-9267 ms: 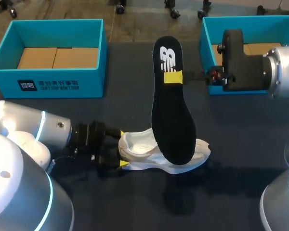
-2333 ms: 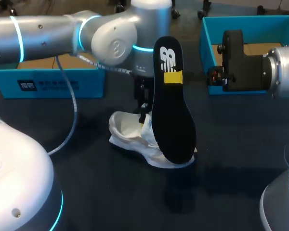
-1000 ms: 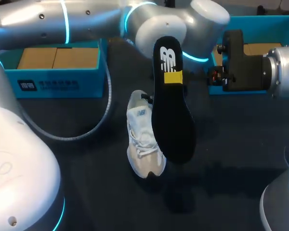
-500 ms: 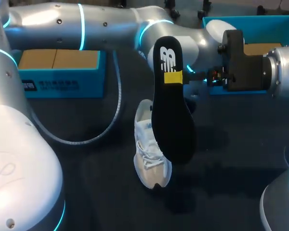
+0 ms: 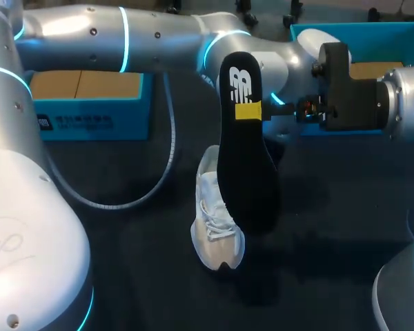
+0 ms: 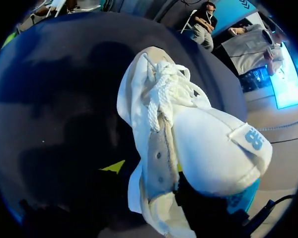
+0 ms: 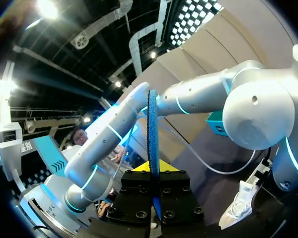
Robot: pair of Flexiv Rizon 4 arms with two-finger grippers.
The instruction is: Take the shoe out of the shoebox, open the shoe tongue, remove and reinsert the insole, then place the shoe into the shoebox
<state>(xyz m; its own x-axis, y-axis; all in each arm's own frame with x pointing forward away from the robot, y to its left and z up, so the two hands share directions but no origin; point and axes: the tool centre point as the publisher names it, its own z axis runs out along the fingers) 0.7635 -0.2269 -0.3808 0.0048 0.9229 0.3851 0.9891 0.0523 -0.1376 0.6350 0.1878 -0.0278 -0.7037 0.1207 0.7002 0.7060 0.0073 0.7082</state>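
A white shoe (image 5: 217, 214) lies on the dark table, toe toward the front edge, partly behind the insole. The black insole (image 5: 247, 152) stands upright above it, and my right gripper (image 5: 252, 112) is shut on it from the right. Seen edge-on, the insole (image 7: 152, 124) rises between that gripper's (image 7: 154, 171) fingers. My left arm (image 5: 159, 34) reaches across from the left to the shoe, its gripper hidden behind the insole. In the left wrist view the shoe (image 6: 208, 148) fills the space ahead, and my left gripper (image 6: 146, 168) stands open astride the side wall by the lace holes.
A teal box (image 5: 90, 121) with a cardboard floor stands at the back left. A second teal box (image 5: 297, 41) is at the back right, behind my right gripper. The left arm's cable (image 5: 169, 158) hangs down left of the shoe.
The left arm turned the shoe from sideways to toe toward the front, then its fingers came apart at the shoe's side wall. The right arm and the insole have not moved.
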